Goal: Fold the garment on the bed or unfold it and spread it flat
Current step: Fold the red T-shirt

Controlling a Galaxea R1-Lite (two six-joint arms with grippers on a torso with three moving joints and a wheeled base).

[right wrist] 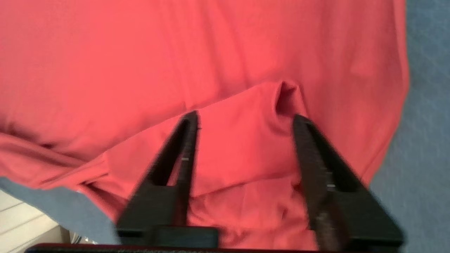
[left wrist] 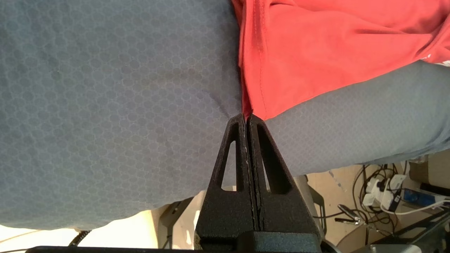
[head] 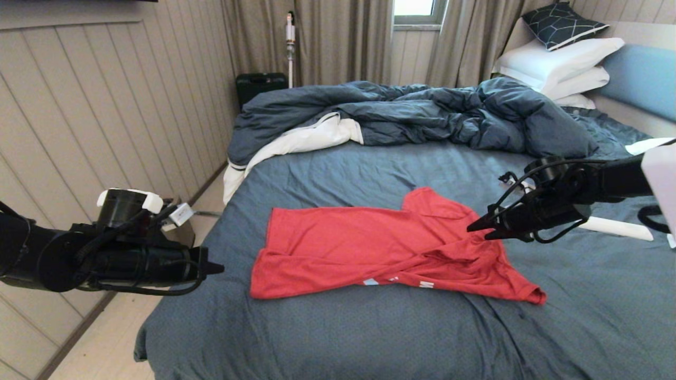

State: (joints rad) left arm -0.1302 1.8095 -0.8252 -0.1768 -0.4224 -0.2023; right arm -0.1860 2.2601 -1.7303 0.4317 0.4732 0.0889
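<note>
The garment (head: pixel 359 243), a red T-shirt, lies partly folded over itself on the bed (head: pixel 369 338), with bits of white lettering showing at its near edge. My left gripper (head: pixel 219 269) is shut and hangs by the bed's left side, a short gap from the shirt's near left corner. In the left wrist view the left gripper (left wrist: pixel 246 116) points at that corner of the garment (left wrist: pixel 316 52), with nothing between its fingers. My right gripper (head: pixel 471 230) is open just above the shirt's right part. In the right wrist view the right gripper (right wrist: pixel 246 117) straddles a raised fold of the garment (right wrist: pixel 211 52).
A rumpled dark blue duvet (head: pixel 422 113) with white lining lies across the back of the bed, with white pillows (head: pixel 560 60) at the back right. A panelled wall runs along the left. Floor cables and a power strip (left wrist: pixel 383 196) lie beside the bed.
</note>
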